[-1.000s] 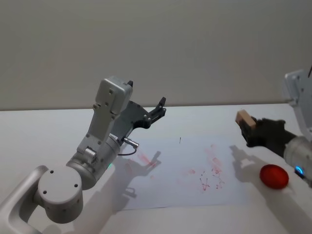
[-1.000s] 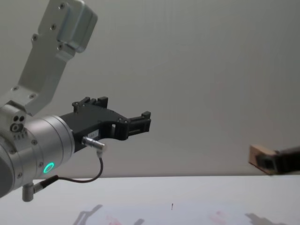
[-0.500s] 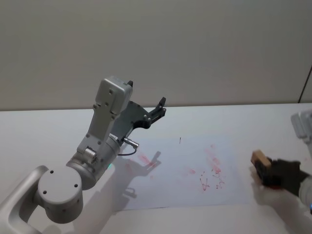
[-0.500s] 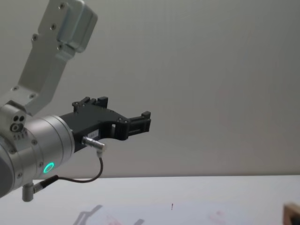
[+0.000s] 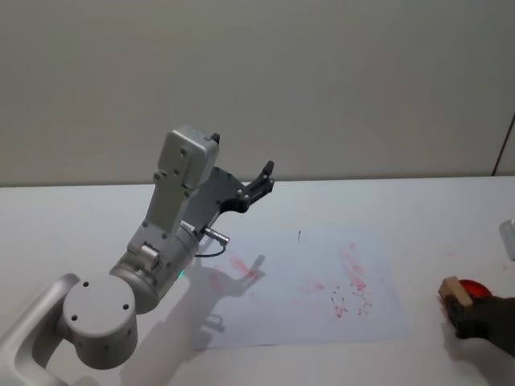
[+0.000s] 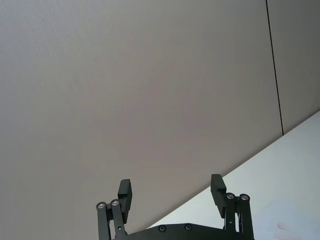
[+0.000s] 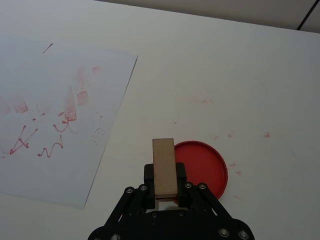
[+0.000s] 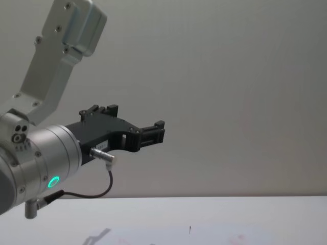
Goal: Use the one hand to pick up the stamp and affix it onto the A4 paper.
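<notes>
- The left tool (image 5: pixel 264 178) is raised above the far left part of the A4 paper (image 5: pixel 273 318). Its fingers are spread apart and hold nothing. This arm is idle.
- The A4 paper lies flat on the desk (image 5: pixel 418 205). Red imprints (image 5: pixel 350 281) cluster on its right half, and a small dark tick mark (image 5: pixel 299 235) sits near its far edge. The near left area is mostly bare.
- The stamp (image 7: pixel 164 167) is off the sheet, to the right of the paper's right edge and low over the desk. The right tool (image 7: pixel 165 181) is clamped on the wood block from both sides. The stamp's working face is hidden.
- Container: a shallow round red pad (image 7: pixel 202 167) rests on the desk to the right of the paper, apart from its edge. Nothing loose lies in it, and its surface is evenly red. The stamp stands over the side of the pad nearest the paper. Contact between the two cannot be confirmed.
- Step in hand, as judged: inking the stamp at the pad, ahead of stamping.
- Next move: raise the stamp clear of the pad and carry it left across the paper's right edge. Keep the face parallel to the sheet, press straight down on a bare area, then lift straight up to avoid smearing.
</notes>
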Action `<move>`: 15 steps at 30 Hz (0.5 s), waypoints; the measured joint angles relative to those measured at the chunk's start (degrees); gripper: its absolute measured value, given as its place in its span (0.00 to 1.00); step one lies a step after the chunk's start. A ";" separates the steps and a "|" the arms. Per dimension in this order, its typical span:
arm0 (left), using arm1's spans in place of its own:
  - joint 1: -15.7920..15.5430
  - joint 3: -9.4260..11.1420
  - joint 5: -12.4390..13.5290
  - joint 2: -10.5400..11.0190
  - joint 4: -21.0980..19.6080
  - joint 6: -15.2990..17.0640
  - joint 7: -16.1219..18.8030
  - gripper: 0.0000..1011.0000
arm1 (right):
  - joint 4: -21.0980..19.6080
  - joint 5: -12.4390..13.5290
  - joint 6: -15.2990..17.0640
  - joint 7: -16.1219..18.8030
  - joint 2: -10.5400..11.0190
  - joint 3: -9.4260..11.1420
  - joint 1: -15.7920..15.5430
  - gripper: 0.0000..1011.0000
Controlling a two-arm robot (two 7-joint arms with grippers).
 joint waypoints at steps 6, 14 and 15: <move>0.00 0.00 0.00 0.00 0.00 0.00 0.00 0.99 | -0.05 -0.82 -0.01 -0.24 0.34 0.09 -0.55 0.21; 0.00 0.00 0.00 0.00 0.00 0.00 0.00 0.99 | 0.85 -3.07 -1.15 0.69 0.33 -0.34 -0.10 0.21; 0.00 0.00 0.00 0.00 0.00 0.00 0.00 0.99 | 1.10 -3.51 -1.59 0.94 0.27 -0.44 0.11 0.21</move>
